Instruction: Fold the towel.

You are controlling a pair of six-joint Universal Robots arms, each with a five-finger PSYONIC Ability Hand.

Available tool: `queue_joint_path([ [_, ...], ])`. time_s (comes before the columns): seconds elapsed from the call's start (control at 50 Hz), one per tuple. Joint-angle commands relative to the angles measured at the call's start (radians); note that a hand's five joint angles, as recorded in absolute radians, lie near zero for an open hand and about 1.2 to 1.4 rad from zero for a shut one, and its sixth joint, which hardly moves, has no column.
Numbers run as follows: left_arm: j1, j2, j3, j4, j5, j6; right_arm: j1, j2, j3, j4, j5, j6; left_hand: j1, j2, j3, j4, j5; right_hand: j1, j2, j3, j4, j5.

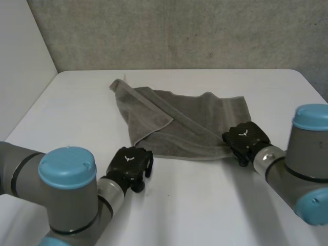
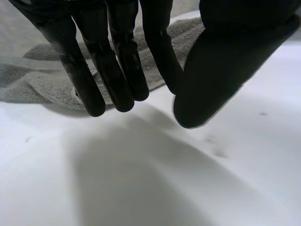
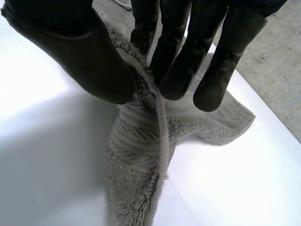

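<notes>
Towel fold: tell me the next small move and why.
Probably ease the left robot hand forward to the near edge of the towel and pinch it: the right robot hand pinches the near right corner, while the left hangs open, just short of the cloth.

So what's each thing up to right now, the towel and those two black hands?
towel: lying on the table, partly folded, with one flap turned over on its left side.
left hand: open, fingers straight, holding nothing, just short of the towel's near edge.
right hand: shut on the towel, pinching its near right corner between thumb and fingers, the cloth bunched up there.
</notes>
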Motion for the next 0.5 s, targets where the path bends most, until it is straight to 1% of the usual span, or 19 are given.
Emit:
queue_joint_path([
  [0.02,-0.021,0.071,-0.006,-0.042,0.002,0.001,-0.038,-0.112,0.138,-0.050,-0.077,0.004,-0.410,-0.408,-0.408,-0.407,-0.409,0.087,0.091,0.063,0.056,0.091],
  [0.04,-0.015,0.075,0.007,-0.036,0.002,0.001,-0.044,-0.133,0.167,-0.067,-0.090,0.004,-0.497,-0.494,-0.495,-0.494,-0.495,0.087,0.091,0.063,0.056,0.091],
  [0.1,-0.005,0.077,0.025,-0.028,0.003,0.001,-0.047,-0.165,0.209,-0.094,-0.100,0.004,-0.509,-0.507,-0.507,-0.506,-0.508,0.087,0.091,0.063,0.056,0.091],
  [0.12,0.004,0.076,0.048,-0.019,0.003,0.001,-0.047,-0.165,0.209,-0.094,-0.100,0.004,-0.529,-0.527,-0.528,-0.527,-0.528,0.087,0.091,0.063,0.056,0.091],
  [0.14,0.014,0.069,0.072,-0.007,0.003,0.002,-0.046,-0.176,0.221,-0.103,-0.100,0.004,-0.605,-0.603,-0.604,-0.603,-0.604,0.087,0.091,0.063,0.056,0.091],
  [0.16,0.015,0.069,0.073,-0.007,0.003,0.002,-0.046,-0.176,0.221,-0.104,-0.100,0.004,-0.606,-0.604,-0.604,-0.603,-0.605,0.087,0.091,0.063,0.056,0.091],
  [0.18,0.028,0.062,0.095,0.004,0.003,0.001,-0.046,-0.187,0.230,-0.110,-0.101,0.006,-0.719,-0.717,-0.718,-0.717,-0.718,0.087,0.091,0.063,0.056,0.091],
  [0.2,0.045,0.047,0.118,0.016,0.008,0.002,-0.046,-0.205,0.241,-0.117,-0.101,0.006,-0.729,-0.727,-0.728,-0.727,-0.728,0.087,0.091,0.063,0.056,0.091],
  [0.22,0.045,0.046,0.119,0.016,0.008,0.002,-0.046,-0.205,0.241,-0.117,-0.101,0.006,-0.729,-0.727,-0.728,-0.727,-0.728,0.087,0.091,0.063,0.056,0.091],
  [0.26,0.076,-0.002,0.174,0.034,0.011,0.002,-0.047,-0.221,0.252,-0.122,-0.104,0.007,-0.729,-0.727,-0.728,-0.727,-0.728,0.087,0.091,0.063,0.056,0.091],
  [0.38,0.082,-0.086,0.264,0.038,0.020,0.001,-0.047,-0.242,0.266,-0.130,-0.106,0.007,-0.729,-0.727,-0.728,-0.727,-0.728,0.087,0.091,0.063,0.056,0.091],
  [0.48,0.082,-0.203,0.384,0.036,0.037,0.001,-0.047,-0.242,0.267,-0.130,-0.106,0.010,-0.729,-0.727,-0.728,-0.727,-0.728,0.087,0.091,0.063,0.056,0.091],
  [0.5,0.082,-0.204,0.384,0.036,0.037,0.001,-0.047,-0.242,0.270,-0.130,-0.106,0.010,-0.729,-0.727,-0.728,-0.727,-0.728,0.087,0.091,0.063,0.056,0.091],
])
